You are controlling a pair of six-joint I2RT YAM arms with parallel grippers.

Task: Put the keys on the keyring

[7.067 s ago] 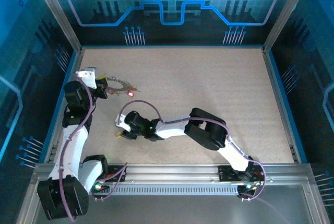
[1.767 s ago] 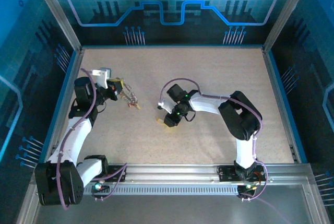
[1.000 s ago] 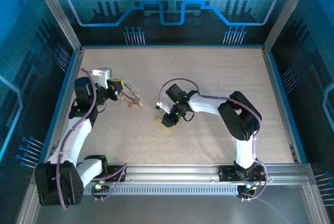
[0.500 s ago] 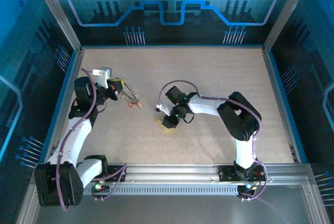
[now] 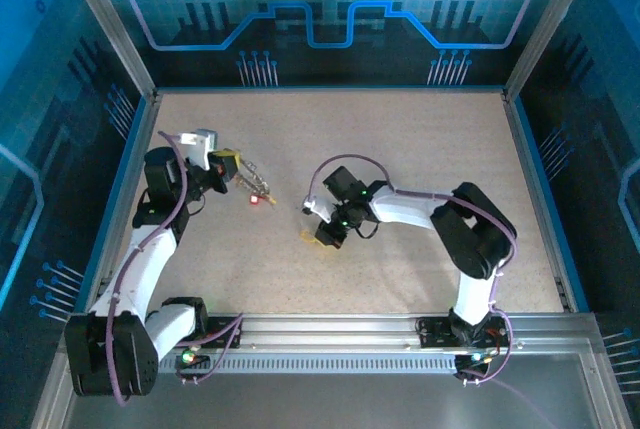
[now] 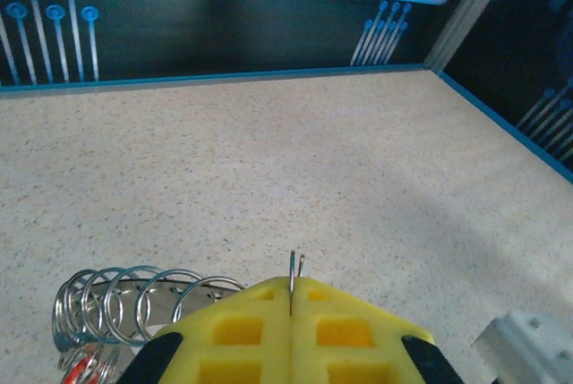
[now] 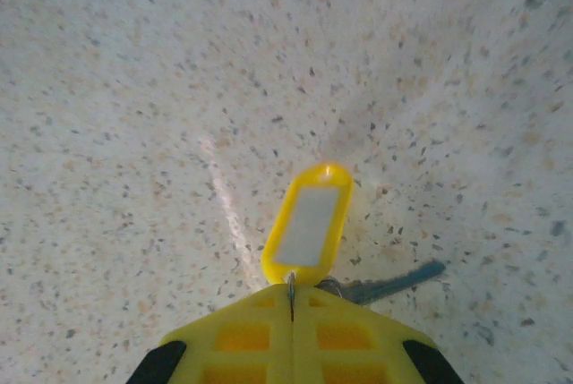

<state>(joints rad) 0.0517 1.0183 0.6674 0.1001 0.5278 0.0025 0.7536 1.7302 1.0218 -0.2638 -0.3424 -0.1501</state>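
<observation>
My left gripper (image 5: 228,171) is shut on the keyring (image 6: 293,269), which stands edge-on as a thin wire between the yellow pads (image 6: 242,330). Several small silvery rings (image 6: 134,299) and a red tag (image 6: 81,368) hang on it to the left. From above, the keyring (image 5: 256,183) sticks out right of that gripper, with the red tag (image 5: 256,200) below it. My right gripper (image 7: 291,299) is shut on the small ring of a key (image 7: 394,284) with a yellow tag (image 7: 309,223), low over the tabletop. In the top view this gripper (image 5: 325,232) is mid-table, the yellow tag (image 5: 322,240) at its tip.
The speckled beige tabletop (image 5: 400,149) is bounded by blue-edged walls (image 5: 525,179) and a metal rail (image 5: 340,327) at the near edge. The two grippers are well over a hand's width apart. A white part (image 6: 528,344) sits at the lower right of the left wrist view.
My right gripper has closed on the yellow-tagged key's ring and its arm has shifted slightly right. The left gripper has kept its hold, and the red tag has swung a little.
</observation>
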